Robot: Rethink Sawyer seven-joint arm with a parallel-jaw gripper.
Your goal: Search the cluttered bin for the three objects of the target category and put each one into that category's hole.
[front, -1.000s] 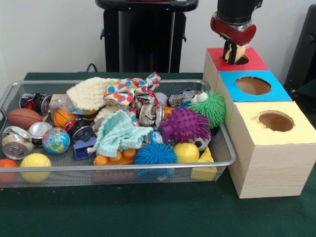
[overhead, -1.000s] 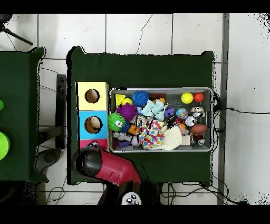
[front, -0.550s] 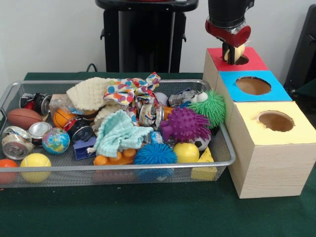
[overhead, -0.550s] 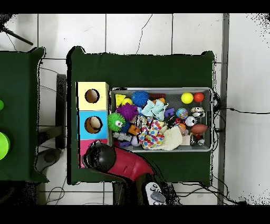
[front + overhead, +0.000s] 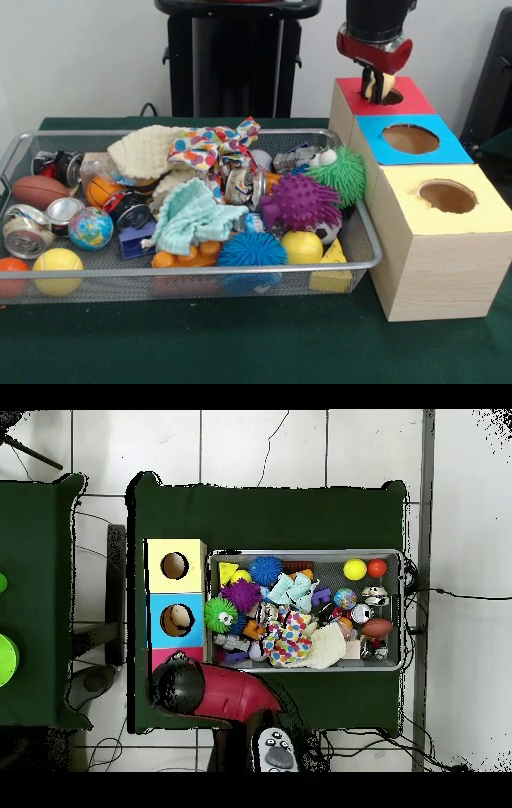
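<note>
a pale yellowish piece hangs right over the hole in the red box, likely so it can drop straight in. the fingers are closed narrowly on it, pinching it from both sides; the gripper hovers just above that box's top. beside the red box sit the blue box and yellow box, then the mesh bin of clutter on the bench.
</note>
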